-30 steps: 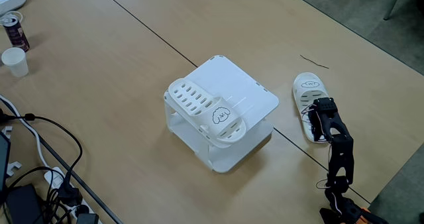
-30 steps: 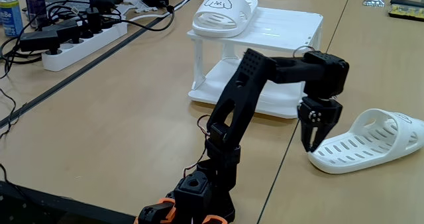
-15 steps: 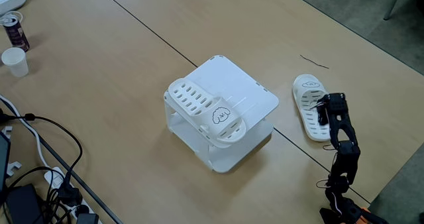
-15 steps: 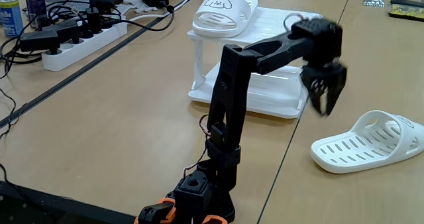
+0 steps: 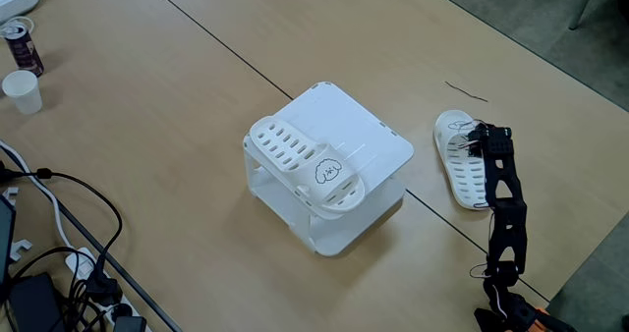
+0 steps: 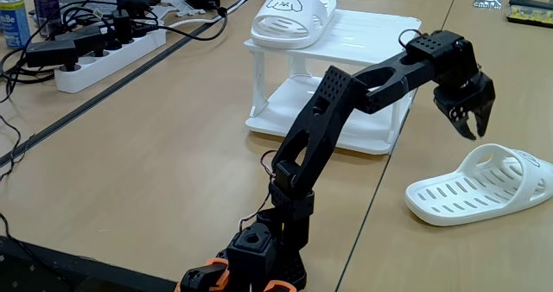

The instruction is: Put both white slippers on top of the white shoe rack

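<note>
One white slipper (image 5: 307,167) (image 6: 292,17) lies on top of the white shoe rack (image 5: 356,126) (image 6: 373,31), near its edge, with the face drawing showing. The other white slipper (image 5: 458,157) (image 6: 484,185) lies flat on the table to the right of the rack in both fixed views. My black gripper (image 5: 480,139) (image 6: 466,126) hangs in the air above that slipper's strap end, pointing down. Its jaws stand slightly apart with nothing between them. It does not touch the slipper.
A power strip (image 6: 102,55) with tangled cables (image 5: 69,224) sits at the left. A can (image 5: 20,43) and a white cup (image 5: 22,90) stand far left. The arm base (image 6: 259,256) is at the table's near edge. Bare tabletop surrounds the rack.
The gripper rose from low beside the slipper's heel end and swung over toward its strap end. Both slippers and the rack stayed put.
</note>
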Controlling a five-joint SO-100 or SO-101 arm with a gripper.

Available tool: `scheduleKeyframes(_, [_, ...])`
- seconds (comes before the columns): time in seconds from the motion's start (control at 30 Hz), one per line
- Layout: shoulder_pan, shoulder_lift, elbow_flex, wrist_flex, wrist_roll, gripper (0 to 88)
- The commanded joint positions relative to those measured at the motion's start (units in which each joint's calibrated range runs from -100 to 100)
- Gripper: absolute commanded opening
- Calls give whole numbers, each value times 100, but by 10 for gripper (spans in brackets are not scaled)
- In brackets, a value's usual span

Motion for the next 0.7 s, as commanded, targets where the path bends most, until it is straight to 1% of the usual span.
scheduleKeyframes(0.0, [19,-146,-482,-72,42,32])
scheduleKeyframes(0.1, [-104,-205,-600,-72,42,102])
scheduleKeyframes(0.13, [-145,-188,-636,-81,42,110])
scheduleKeyframes(0.3, [-211,-36,-446,-193,42,119])
scheduleKeyframes(0.47, [-194,342,-464,-926,42,120])
scheduleKeyframes(0.67, [-153,814,-464,-1556,42,120])
